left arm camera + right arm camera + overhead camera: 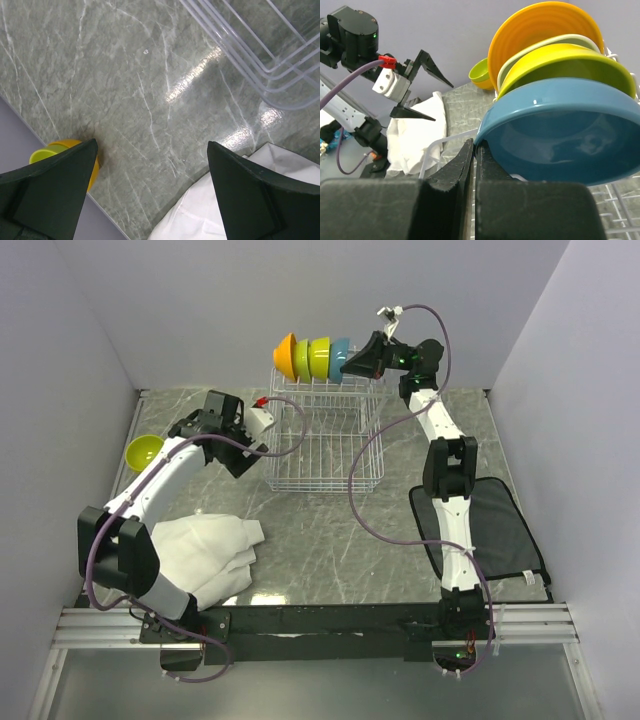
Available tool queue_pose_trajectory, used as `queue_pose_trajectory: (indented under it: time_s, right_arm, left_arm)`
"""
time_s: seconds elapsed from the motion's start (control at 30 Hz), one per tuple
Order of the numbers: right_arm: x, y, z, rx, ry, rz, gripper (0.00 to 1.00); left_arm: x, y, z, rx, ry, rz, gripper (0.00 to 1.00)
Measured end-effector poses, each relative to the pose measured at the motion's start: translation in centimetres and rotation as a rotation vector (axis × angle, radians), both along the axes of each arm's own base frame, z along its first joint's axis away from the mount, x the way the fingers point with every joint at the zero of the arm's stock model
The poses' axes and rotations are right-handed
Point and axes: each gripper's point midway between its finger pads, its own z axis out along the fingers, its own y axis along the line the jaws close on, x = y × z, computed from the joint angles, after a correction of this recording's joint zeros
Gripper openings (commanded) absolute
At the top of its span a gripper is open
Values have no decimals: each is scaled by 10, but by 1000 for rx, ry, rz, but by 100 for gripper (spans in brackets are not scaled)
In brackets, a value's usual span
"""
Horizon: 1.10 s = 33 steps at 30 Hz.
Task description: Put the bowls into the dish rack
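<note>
The white wire dish rack (320, 450) stands at the back middle of the table. On its raised tier several bowls stand on edge: orange (535, 25), a pale-rimmed one (520, 56), lime (565, 65) and blue (560, 145). My right gripper (476, 144) is shut, with the blue bowl's rim pinched at its fingertips; in the top view it (360, 362) sits at the row's right end. My left gripper (151, 145) hangs wide open and empty over bare table, left of the rack (260, 55). A lime bowl (47, 150) nested in an orange one (93, 172) sits by the left wall.
A crumpled white cloth (205, 550) lies front left, just under my left gripper's right finger (240, 190). A black mat (490, 530) lies at the right. Lavender-grey walls close in the left, back and right. The right arm's cable (365, 470) drapes across the rack.
</note>
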Motion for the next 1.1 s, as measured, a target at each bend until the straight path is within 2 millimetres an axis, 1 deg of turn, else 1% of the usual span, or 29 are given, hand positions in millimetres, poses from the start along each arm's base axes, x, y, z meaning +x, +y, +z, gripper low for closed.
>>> queue_pose_trajectory:
  time_s: [0.23, 0.33, 0.43, 0.57, 0.73, 0.93, 1.1]
  right_arm:
    - [-6, -1, 2, -6, -54, 11, 0]
    - [-8, -1, 5, -6, -67, 11, 0]
    - [-10, -1, 7, -6, -73, 15, 0]
    - [-12, -2, 8, -10, -84, 23, 0]
    - [-10, -1, 6, -15, -92, 21, 0]
    - [0, 0, -3, -34, -113, 8, 0]
    - [1, 1, -2, -46, -138, 9, 0]
  left_arm:
    - [0, -4, -2, 2, -3, -10, 98]
    - [-1, -4, -8, 9, 3, -10, 98]
    - [-7, -4, -18, 18, 26, -14, 98]
    - [-11, -4, -20, 23, 29, -17, 98]
    - [-12, -5, -19, 24, 23, -18, 98]
    - [-12, -7, -19, 27, 23, -24, 98]
    - [-12, -13, -20, 35, 19, -37, 98]
